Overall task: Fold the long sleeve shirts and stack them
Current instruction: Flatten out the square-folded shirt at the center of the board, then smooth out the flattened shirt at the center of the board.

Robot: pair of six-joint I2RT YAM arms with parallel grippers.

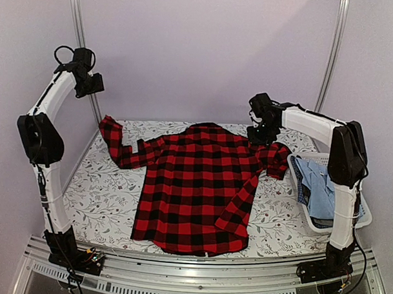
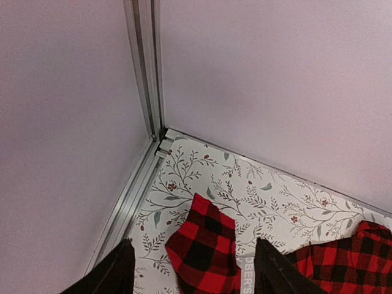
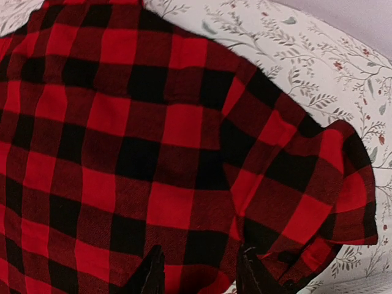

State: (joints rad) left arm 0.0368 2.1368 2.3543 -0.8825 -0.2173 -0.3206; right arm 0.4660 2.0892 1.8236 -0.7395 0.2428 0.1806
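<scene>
Checked shirt (image 1: 195, 185) lies flat mid-table, sleeve out toward 10 o'clock, zero folds yet. Left gripper (image 1: 89, 85) up high, jaws apart, empty; right gripper (image 1: 261, 133) over the 2 o'clock shoulder, partly open, gripping nothing. Blue clothes (image 1: 318, 187) wait in the basket (image 1: 365, 214) at 3 o'clock.

A red-and-black shirt (image 1: 195, 185) lies spread on the floral table (image 1: 98, 201) (basket (image 1: 298, 189) alongside).
</scene>
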